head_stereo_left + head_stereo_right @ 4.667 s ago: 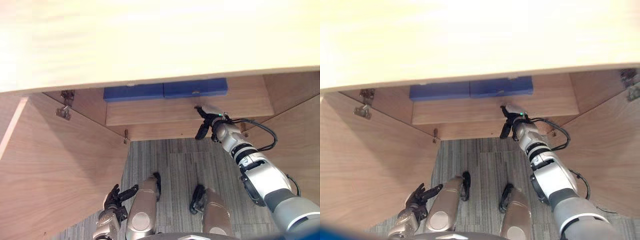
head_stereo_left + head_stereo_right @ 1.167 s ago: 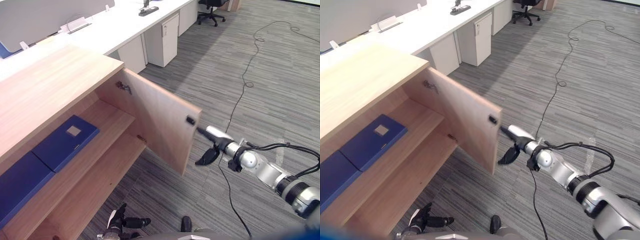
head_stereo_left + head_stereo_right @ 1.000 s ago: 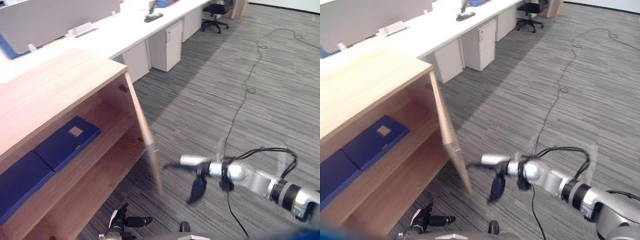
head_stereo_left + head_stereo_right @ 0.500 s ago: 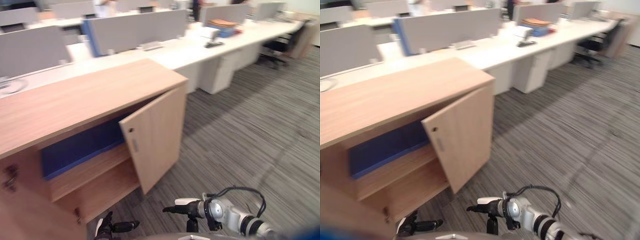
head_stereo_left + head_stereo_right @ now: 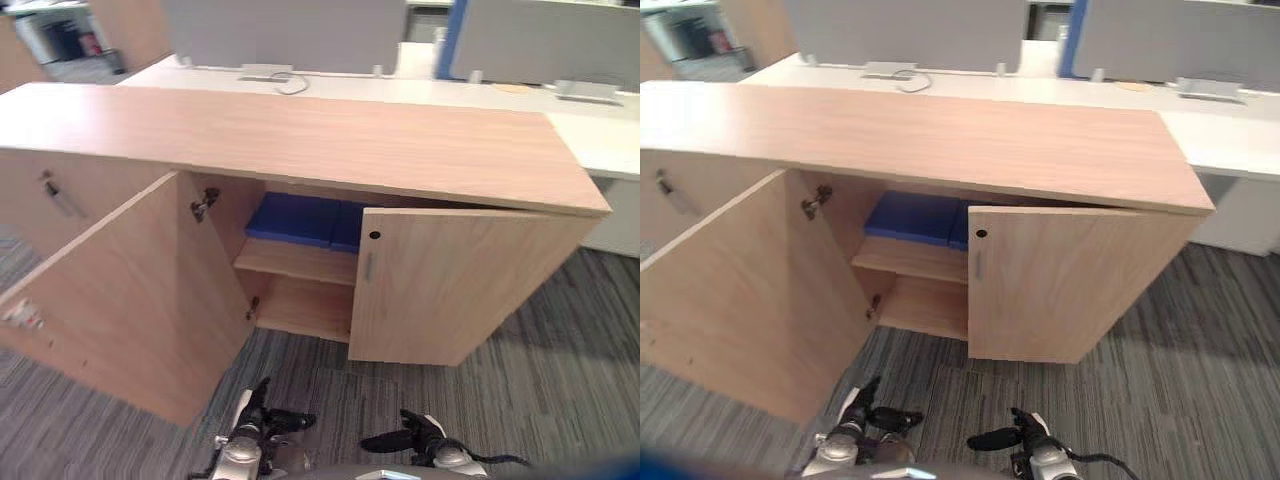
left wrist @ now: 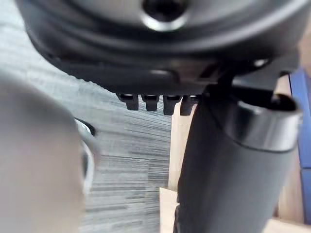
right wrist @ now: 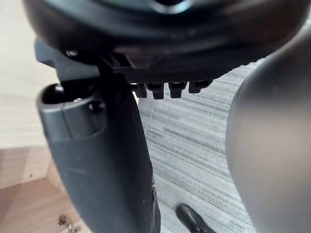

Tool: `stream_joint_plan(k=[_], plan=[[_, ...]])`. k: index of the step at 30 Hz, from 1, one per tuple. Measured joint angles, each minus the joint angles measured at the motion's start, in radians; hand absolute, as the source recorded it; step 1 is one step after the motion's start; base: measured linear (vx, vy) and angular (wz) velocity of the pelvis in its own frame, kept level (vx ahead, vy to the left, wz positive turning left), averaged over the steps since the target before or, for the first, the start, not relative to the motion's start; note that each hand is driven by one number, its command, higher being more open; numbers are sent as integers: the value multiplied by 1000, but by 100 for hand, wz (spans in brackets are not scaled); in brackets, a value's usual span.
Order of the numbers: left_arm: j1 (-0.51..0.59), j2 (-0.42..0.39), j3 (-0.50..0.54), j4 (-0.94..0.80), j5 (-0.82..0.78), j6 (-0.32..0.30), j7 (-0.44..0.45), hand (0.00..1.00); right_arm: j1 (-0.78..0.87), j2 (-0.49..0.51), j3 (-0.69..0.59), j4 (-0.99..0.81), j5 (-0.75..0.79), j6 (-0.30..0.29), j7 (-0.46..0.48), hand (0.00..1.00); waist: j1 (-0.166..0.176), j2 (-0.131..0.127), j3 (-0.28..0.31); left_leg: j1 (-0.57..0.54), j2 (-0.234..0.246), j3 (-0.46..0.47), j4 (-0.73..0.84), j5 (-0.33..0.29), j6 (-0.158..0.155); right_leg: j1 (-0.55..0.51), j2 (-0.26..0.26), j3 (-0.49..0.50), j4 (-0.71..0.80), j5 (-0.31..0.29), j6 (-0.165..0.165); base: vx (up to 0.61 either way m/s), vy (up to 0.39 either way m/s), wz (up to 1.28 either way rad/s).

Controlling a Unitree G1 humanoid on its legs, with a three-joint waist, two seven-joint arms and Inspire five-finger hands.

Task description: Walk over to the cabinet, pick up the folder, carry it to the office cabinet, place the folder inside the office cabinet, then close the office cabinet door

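Folder (image 5: 298, 219), blue, lies inside the office cabinet (image 5: 300, 130), well ahead of the left hand (image 5: 262, 420) and right hand (image 5: 405, 438), both low, empty and loosely spread; the right door (image 5: 455, 285), open earlier, has swung nearly shut, leaving the left door (image 5: 120, 300) still to close.

Bright, even light from overhead falls on the long light-wood cabinet top (image 5: 300, 130), leaving a pale sheen. The open cabinet interior (image 5: 300, 295) sits in shade; soft shadows darken the grey striped carpet (image 5: 560, 350) below.
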Motion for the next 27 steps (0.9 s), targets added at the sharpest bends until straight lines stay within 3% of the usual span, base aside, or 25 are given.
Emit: stream_joint_plan(k=[1,2,3,4,5,6,7,8,9,11,12,13,14,17,22,27], plan=[[-3,-10,14,-17,-21,0,32,100,7,4,-41,11,26,-5,-6,100,5,-28,4,-12,31,128,-57,60,32,-2,-2,-55,-25,10,-21,13,-327,159],[-1,-12,19,-21,-24,0,52,100,4,4,-56,23,30,-7,-8,100,11,-32,8,-30,56,237,-14,42,34,0,3,-74,-36,20,-31,32,-362,123],[-14,-6,13,-21,-32,10,76,100,4,2,-81,29,33,-9,-14,100,4,-33,24,-52,75,423,142,-25,51,35,4,-129,-44,23,-33,14,-293,116],[-7,1,-5,-22,-31,9,87,100,14,0,-117,27,60,-5,-19,100,-7,-31,29,-51,83,518,173,-32,77,48,15,-156,-34,26,-39,7,-277,140],[2,11,-37,-28,-31,6,93,100,16,-6,-138,26,61,-5,-21,100,-12,-21,28,-42,84,527,140,-10,78,43,23,-159,2,36,-59,-24,-212,130],[1,21,-77,-27,-34,-3,91,100,22,-12,-138,23,59,-13,-20,100,-17,8,34,0,86,498,-2,56,39,-5,38,-147,29,43,-100,-49,-71,108],[2,43,-79,-26,-39,-10,77,100,19,-1,-139,24,59,-29,-16,100,-22,-32,26,2,54,535,31,22,41,-7,1,-143,-102,97,-61,-64,-40,102],[-1,49,-89,1,-55,-9,53,100,23,0,-150,24,60,-37,-9,100,-32,-12,36,1,77,593,188,-80,59,22,7,-189,-126,108,-65,-77,5,81],[9,55,-106,16,-60,-9,28,100,29,3,-191,22,62,-36,-7,100,-34,-7,36,27,89,641,280,-145,54,37,1,-210,-148,114,-61,-39,11,81],[17,56,-155,54,-64,-14,-31,100,28,-9,-251,24,63,-28,-5,100,-45,28,29,145,89,724,189,-224,23,66,3,-277,-203,142,-50,-13,63,91],[15,58,-177,73,-67,-14,-58,100,29,-9,-269,24,65,-28,-5,100,-47,40,21,166,72,739,107,-224,31,74,4,-310,-224,152,-44,-13,67,104],[10,67,-187,83,-71,-14,-92,100,29,-5,-297,25,65,-26,-4,100,-48,33,23,189,48,736,28,-212,46,91,1,-335,-254,165,-37,-2,58,86],[7,80,-191,88,-75,-14,-137,100,32,8,-297,26,71,-23,0,100,-37,12,21,231,4,730,-74,-155,48,106,-14,-350,-289,191,-34,5,31,53],[15,92,-177,120,-98,-14,-175,100,35,11,-295,25,101,-26,9,100,-44,13,15,299,-53,713,-208,-88,62,137,-37,-366,-312,206,-17,31,37,25],[46,99,-88,140,-189,-13,-178,100,44,10,-294,26,107,-26,15,100,-40,9,12,371,-86,677,-343,-22,69,177,-40,-392,-336,222,-1,12,13,23],[81,97,-4,128,-314,-14,-169,100,46,15,-291,26,141,-32,24,100,-39,5,16,413,-86,676,-392,-3,71,199,-31,-388,-347,238,-3,-6,12,3]])
